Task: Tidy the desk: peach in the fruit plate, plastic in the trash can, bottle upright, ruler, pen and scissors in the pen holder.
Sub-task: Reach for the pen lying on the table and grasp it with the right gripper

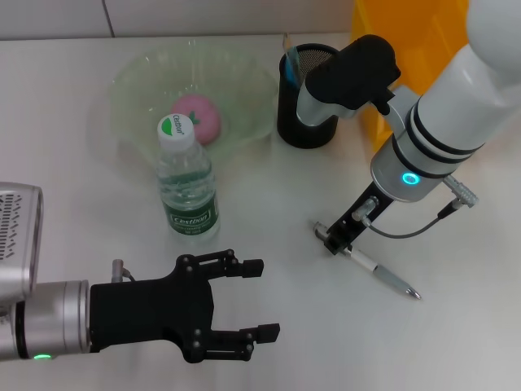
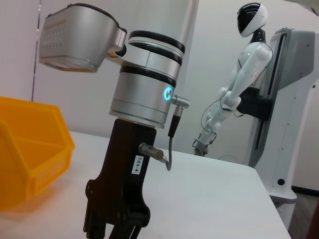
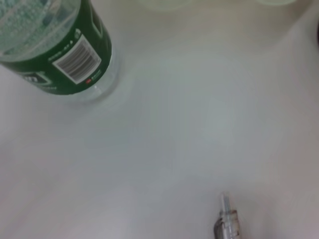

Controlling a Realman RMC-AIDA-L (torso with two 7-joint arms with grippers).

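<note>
While our left pincer (image 1: 244, 300) hangs released low at the near left of the tabletop (image 1: 73, 130), fingers spread and holding nothing, we see the bottle (image 1: 187, 181) already upright just beyond it, and behind that the peach (image 1: 199, 118) resting in the fruit plate (image 1: 138, 77). Farther right stands the black pen holder (image 1: 305, 114), with something blue already in it, and an orange bin (image 1: 407, 49) beside it. Our right pincer (image 1: 335, 241) is down at the tabletop on the blunt end of the pen (image 1: 378, 269); whether it is clenched on the pen we cannot tell. The pen lies flat, its long axis running from that pincer diagonally toward the near right, tip pointing away. We judge the right arm far nearer, and the holder lies back and slightly left of it.
</note>
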